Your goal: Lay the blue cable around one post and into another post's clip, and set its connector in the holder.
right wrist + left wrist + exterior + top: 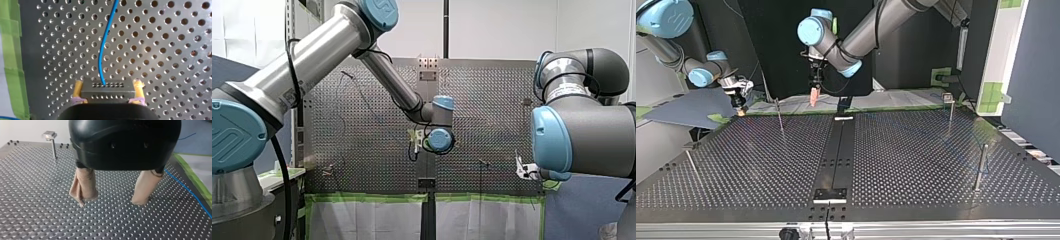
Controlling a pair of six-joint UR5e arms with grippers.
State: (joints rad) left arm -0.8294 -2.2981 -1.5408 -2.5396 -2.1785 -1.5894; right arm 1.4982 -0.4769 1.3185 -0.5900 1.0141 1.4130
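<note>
Blue cable (101,50): in the right wrist view it leaves the connector (107,94) and runs straight ahead over the table (162,50), its length in line with my reach.
My right gripper (108,84): same view, clenched on the connector, a yellow pad at each end.
My left gripper (112,200): in the left wrist view it is released, beige pads apart with nothing between. The blue cable lies outside one finger, along the table edge with the green tape (192,170).
Post with a clip (51,145): same view, well ahead, near a far corner.
Top view: right gripper at the corner of the arms' edge, left gripper near that edge's middle. The cable is too faint to trace.
Front view: the same placing, with no more detail.
Nearer arm: I judge the right, since it holds the cable's end and the cable trails away from it.
</note>
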